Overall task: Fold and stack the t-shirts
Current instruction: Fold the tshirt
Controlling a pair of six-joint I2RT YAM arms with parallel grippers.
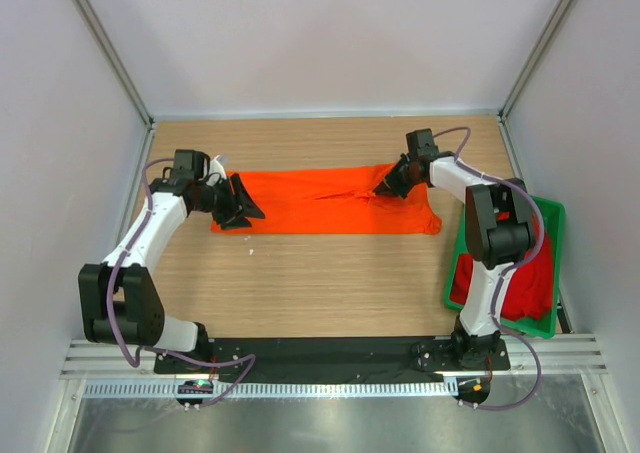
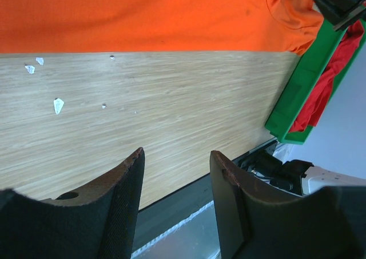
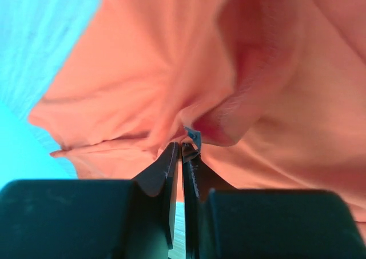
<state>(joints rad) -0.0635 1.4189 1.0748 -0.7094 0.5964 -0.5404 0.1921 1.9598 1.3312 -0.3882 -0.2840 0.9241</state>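
Observation:
The bright orange t-shirt (image 1: pixel 330 201) lies spread in a long band across the middle of the table. My right gripper (image 1: pixel 388 185) sits near its right end, at the collar area. In the right wrist view the right gripper (image 3: pixel 182 147) is shut on a pinched fold of the orange t-shirt (image 3: pixel 274 99), next to a small blue-grey label (image 3: pixel 194 136). My left gripper (image 1: pixel 240 205) hovers at the shirt's left end. In the left wrist view the left gripper (image 2: pixel 177 153) is open and holds nothing. The deep red t-shirt (image 1: pixel 530 283) lies bunched in the tray.
A green plastic tray (image 1: pixel 553 213) stands at the right edge of the table, also seen as the green tray (image 2: pixel 297 93) with the red t-shirt (image 2: pixel 329 82) inside. A few small white flecks (image 2: pixel 58 104) lie on the wood in front of the orange t-shirt (image 2: pixel 143 13). Walls enclose three sides.

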